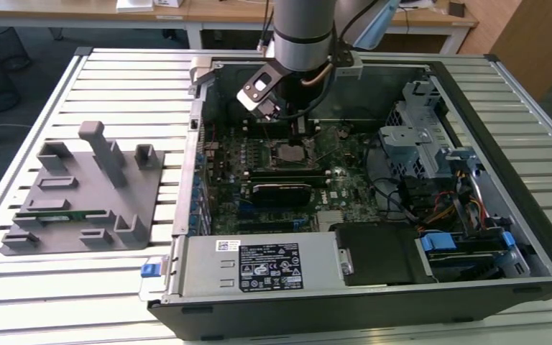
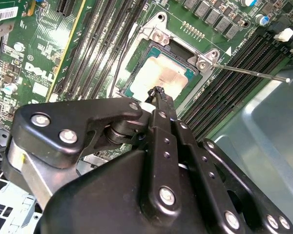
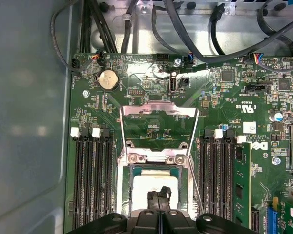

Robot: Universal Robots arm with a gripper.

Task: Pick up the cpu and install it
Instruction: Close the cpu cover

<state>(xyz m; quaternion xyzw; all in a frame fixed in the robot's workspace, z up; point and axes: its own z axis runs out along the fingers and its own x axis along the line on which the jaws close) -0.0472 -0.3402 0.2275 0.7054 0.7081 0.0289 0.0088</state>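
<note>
Looking into the open black computer case (image 1: 353,310), you are seeing the square silver-topped cpu (image 2: 168,73) lying in its metal-framed socket (image 2: 158,36); your black gripper (image 2: 158,92) is hovering over it, jaws closed and empty.

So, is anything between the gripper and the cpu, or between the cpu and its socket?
Nothing visible. The cpu lies inside the socket, with the plate swung open and the lever off to the side. The gripper is right over the cpu's top.
</note>
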